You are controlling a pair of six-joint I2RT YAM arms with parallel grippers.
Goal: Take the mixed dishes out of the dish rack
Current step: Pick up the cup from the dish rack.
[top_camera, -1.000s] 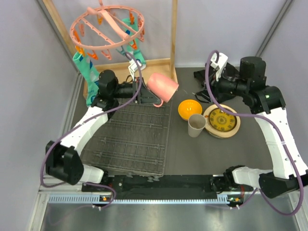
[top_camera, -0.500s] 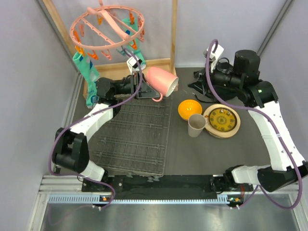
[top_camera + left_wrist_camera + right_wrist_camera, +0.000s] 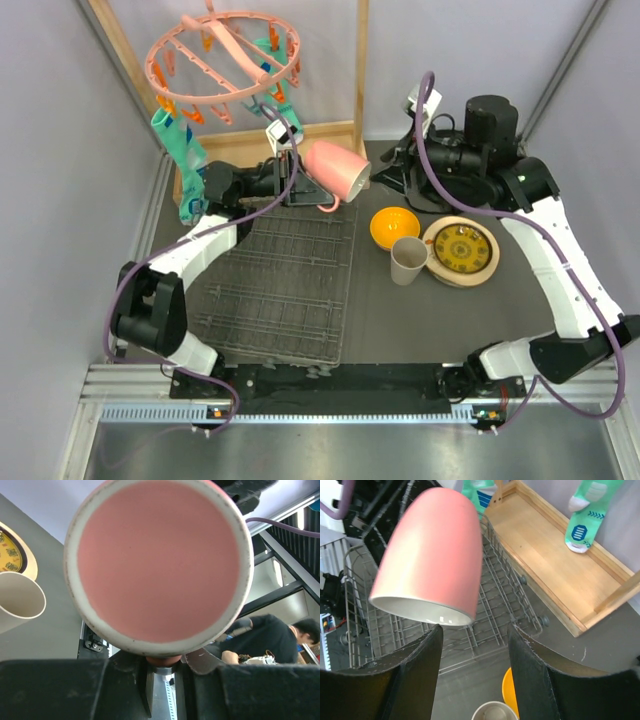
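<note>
- Pink glazed ceramic mug (image 3: 338,172) hung in the air, tipped on its side, above the far right corner of the dark grey wire dish rack (image 3: 280,290) and just in front of the wooden frame (image 3: 318,132).
- Your left jaws were clamped on it, seemingly by the handle.
- Your right jaws stood wide apart and empty, near the mug and facing it, but not touching.
- On the table right of the rack sat the round orange bowl (image 3: 394,227), the beige cup (image 3: 408,260) and the small yellow patterned plate (image 3: 460,250).
- That handle pinch looked like a small hold, so a nudge from your right fingers could have twisted the mug round in it.
- Had you let go on the left before the right jaws closed squarely on the body, the mug would likely have fallen onto the wire or the bowl.
- Its wall was rounded and glossy, and an off-centre squeeze risked squirting it out.
- The bowl and cup stood close together, so a careless set-down could have knocked one over.
</note>
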